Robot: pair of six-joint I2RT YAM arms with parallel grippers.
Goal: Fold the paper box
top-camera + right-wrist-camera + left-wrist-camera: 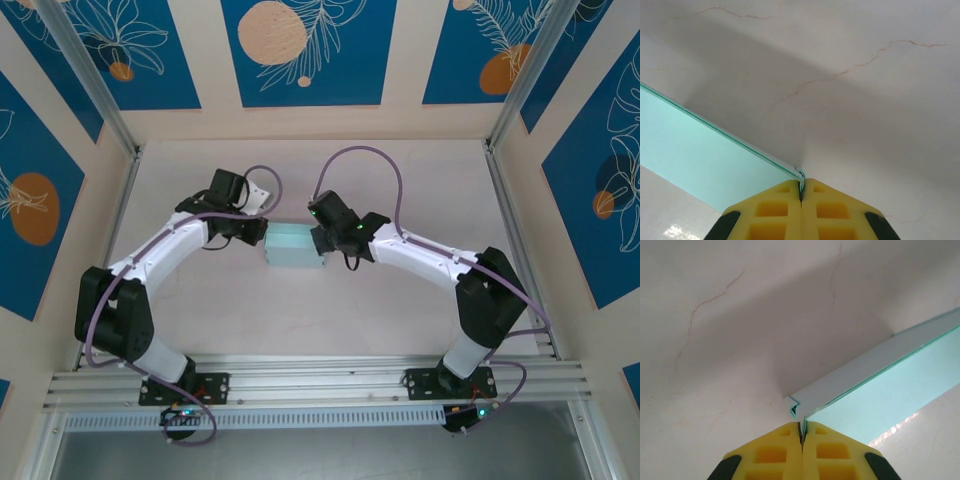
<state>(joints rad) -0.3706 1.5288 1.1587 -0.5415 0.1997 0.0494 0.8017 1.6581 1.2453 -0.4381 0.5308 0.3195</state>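
The paper box (292, 245) lies near the centre of the desk (300, 330), between the two arms, as a shallow rectangular form of pale blue card. The left hand (258, 232) meets the box at its left end. The right hand (322, 240) meets it at its right end. Both wrists angle inward toward the box from opposite sides.

In the left wrist view, the yellow left-hand pads (775, 455) are pressed together, with a thin edge of card clamped between them at a corner of the box. The box extends away from this hand, up and to the right.

In the right wrist view, the yellow right-hand pads (830, 210) are likewise closed on a thin card edge at a box corner. The box extends away from this hand, up and to the left.

Whether the box rests on the desk or is raised slightly off it cannot be determined with certainty. A soft shadow lies on the desk beside the box in both wrist views.
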